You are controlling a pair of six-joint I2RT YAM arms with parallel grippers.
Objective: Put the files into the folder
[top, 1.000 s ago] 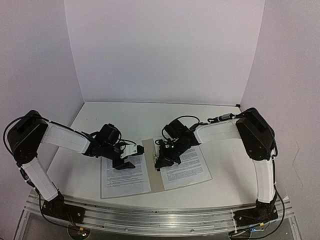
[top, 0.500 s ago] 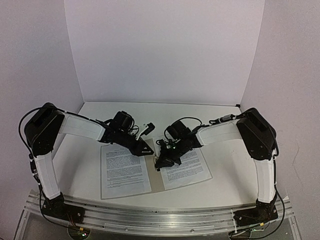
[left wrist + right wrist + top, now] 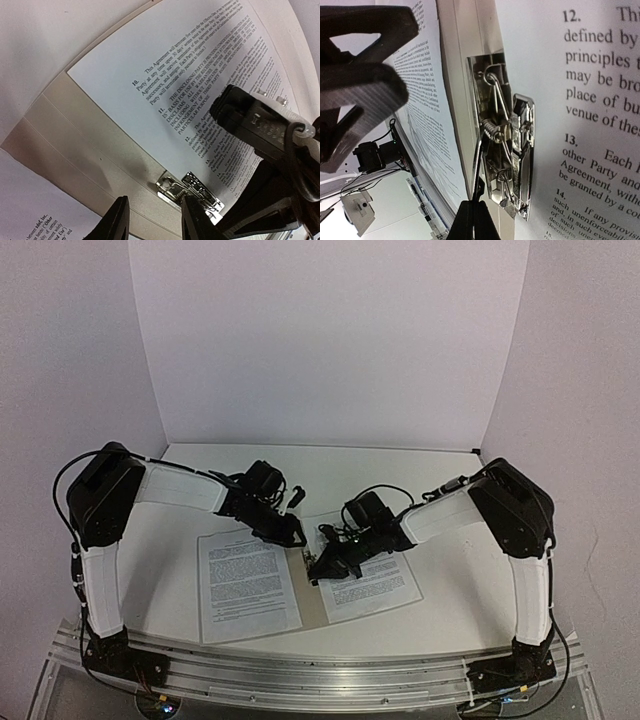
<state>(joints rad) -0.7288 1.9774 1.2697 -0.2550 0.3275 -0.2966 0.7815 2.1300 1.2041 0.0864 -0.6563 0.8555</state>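
The white tabletop (image 3: 230, 470) carries the folder (image 3: 313, 602) lying open and flat near its front edge. The beige spine strip runs from the near edge away toward the back wall, leaning a little to the left.

The files are two printed sheets, one on each side of that strip. The left sheet (image 3: 247, 585) lies flat beside the spine, and the top view does not show how much cover is under it. The right sheet (image 3: 385, 585) rests on the right cover, with its inner edge meeting the metal clip (image 3: 192, 187).

The clip sits at the right side of the spine, about midway along it, with its long side parallel to the spine.

The left fingers (image 3: 117, 222) are partly spread with nothing between them. They hover over the spine strip, and the clip is just ahead and slightly toward the right sheet.

The right fingers (image 3: 470, 222) are pressed together, with their tip right at the clip's wire lever. I cannot tell whether they pinch the wire or only press against it.

Both arms meet over the spine, but the right one is already on the clip, so it looks the better placed to work the lever.

Room around the clip is tight because the two sets of fingers are close together. The back of the tabletop and both outer sides give the arms space to draw away.
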